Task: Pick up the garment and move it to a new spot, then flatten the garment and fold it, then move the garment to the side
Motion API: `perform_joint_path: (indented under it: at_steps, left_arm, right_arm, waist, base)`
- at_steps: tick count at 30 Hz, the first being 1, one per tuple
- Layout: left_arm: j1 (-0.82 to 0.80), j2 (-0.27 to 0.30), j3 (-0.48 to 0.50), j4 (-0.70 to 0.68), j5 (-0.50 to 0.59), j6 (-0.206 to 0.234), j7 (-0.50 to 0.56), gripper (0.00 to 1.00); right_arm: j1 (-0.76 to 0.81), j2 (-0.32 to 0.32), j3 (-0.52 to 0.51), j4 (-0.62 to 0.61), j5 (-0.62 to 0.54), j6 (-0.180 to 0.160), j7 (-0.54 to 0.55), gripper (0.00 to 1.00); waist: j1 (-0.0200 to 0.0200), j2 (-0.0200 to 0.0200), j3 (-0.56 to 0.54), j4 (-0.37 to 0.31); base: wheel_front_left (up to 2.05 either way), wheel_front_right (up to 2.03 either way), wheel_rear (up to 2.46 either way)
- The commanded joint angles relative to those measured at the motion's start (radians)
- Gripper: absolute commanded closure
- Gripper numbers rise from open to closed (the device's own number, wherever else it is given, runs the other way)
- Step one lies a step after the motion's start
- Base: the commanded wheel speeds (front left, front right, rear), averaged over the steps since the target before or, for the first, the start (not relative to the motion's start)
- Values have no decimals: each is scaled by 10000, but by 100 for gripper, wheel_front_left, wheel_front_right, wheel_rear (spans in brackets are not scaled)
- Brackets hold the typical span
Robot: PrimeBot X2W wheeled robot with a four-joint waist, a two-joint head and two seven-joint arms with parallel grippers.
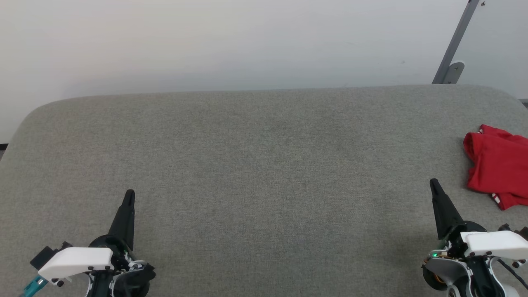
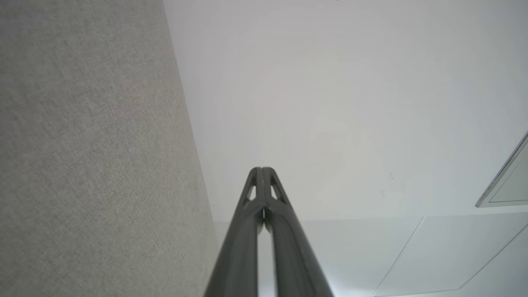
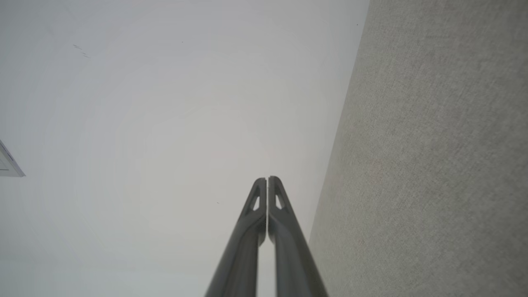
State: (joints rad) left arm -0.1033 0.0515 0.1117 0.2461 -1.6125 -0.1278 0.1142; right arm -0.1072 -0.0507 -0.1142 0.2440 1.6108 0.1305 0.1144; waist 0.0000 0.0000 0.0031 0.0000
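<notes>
A wide surface [image 1: 264, 165] covered in grey woven fabric has rounded far corners. Behind its far edge stands a plain white wall [image 1: 247, 41]. Near the far right corner a grey metal bar [image 1: 458, 37] leans along the wall, ending in a small bracket [image 1: 453, 69].

Grey cloth-covered tabletop [image 1: 264, 165], one red garment [image 1: 497, 165] at 3 o'clock.
The tabletop's woven grey cover lies flat, its far corners at 11 and 1 o'clock rounded. The garment sits folded on it at the 3 o'clock side, partly cut off by the view's edge, with red-white striped trim showing at its near end.
</notes>
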Motion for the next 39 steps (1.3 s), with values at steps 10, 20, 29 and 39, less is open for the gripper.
perform_joint_path:
  at_steps: [10, 20, 29, 39]
  left_arm:
    - [-128, -12, 40, -4, -8, -53, 28, 100]
    - [-128, -12, 41, -4, -5, -54, 31, 100]
    - [-129, -12, 43, -4, -3, -54, 33, 100]
    - [-129, -12, 42, -4, -1, -54, 35, 100]
  right_arm:
    - [-43, 10, -5, 23, 39, 2, 17, 100]
    - [-43, 10, -6, 23, 40, 4, 16, 100]
    - [-43, 10, -4, 23, 40, 4, 17, 100]
    - [-43, 10, -7, 23, 41, 4, 15, 100]
  waist:
    - [0, 0, 0, 0]
    - [0, 0, 0, 0]
    - [0, 0, 0, 0]
    - [0, 0, 0, 0]
  base:
    - [0, 0, 0]
    - [0, 0, 0]
    - [0, 0, 0]
    - [0, 0, 0]
